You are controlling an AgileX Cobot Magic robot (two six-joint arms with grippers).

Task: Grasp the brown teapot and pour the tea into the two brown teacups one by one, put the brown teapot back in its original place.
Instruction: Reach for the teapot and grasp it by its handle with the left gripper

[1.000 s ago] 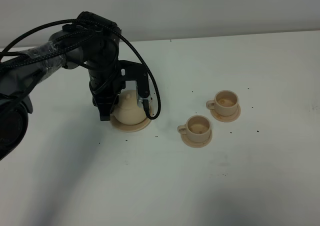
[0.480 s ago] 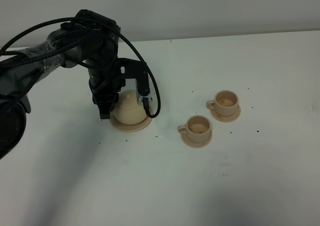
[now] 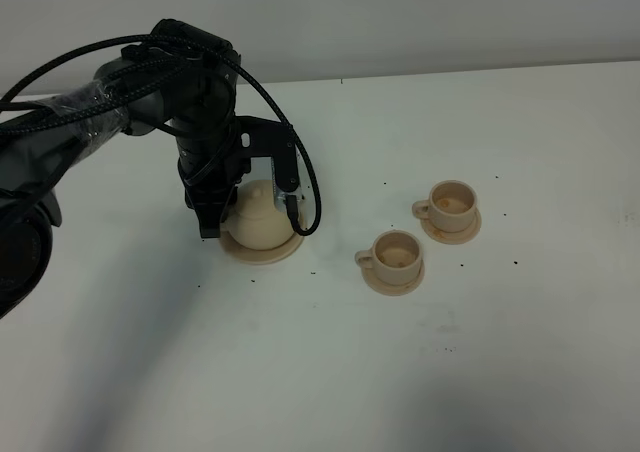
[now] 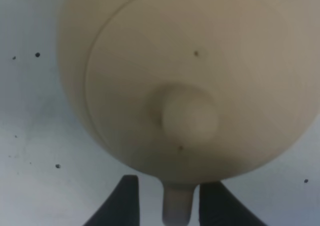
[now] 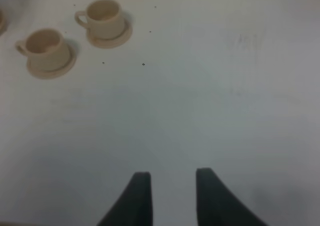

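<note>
The brown teapot (image 3: pixel 260 222) sits upright on its wide saucer, the original place (image 3: pixel 265 256), left of centre. My left gripper (image 3: pixel 235 210) hangs right over it. In the left wrist view the lid knob (image 4: pixel 190 117) fills the middle, and the teapot's handle (image 4: pixel 176 210) stands between my left gripper's (image 4: pixel 172 206) dark fingers with narrow gaps on both sides, so the jaws are open. The two brown teacups (image 3: pixel 397 253) (image 3: pixel 452 203) stand on their saucers to the right. They also show in the right wrist view (image 5: pixel 45 43) (image 5: pixel 104 16). My right gripper (image 5: pixel 170 196) is open over bare table.
The white table (image 3: pixel 480 352) carries scattered small dark specks. Its far edge meets a pale wall. The left arm's black cables (image 3: pixel 300 187) loop beside the teapot. The right arm does not show in the high view.
The left arm shifted slightly a second ago and has held still since. Teapot, cups and right gripper have not moved.
</note>
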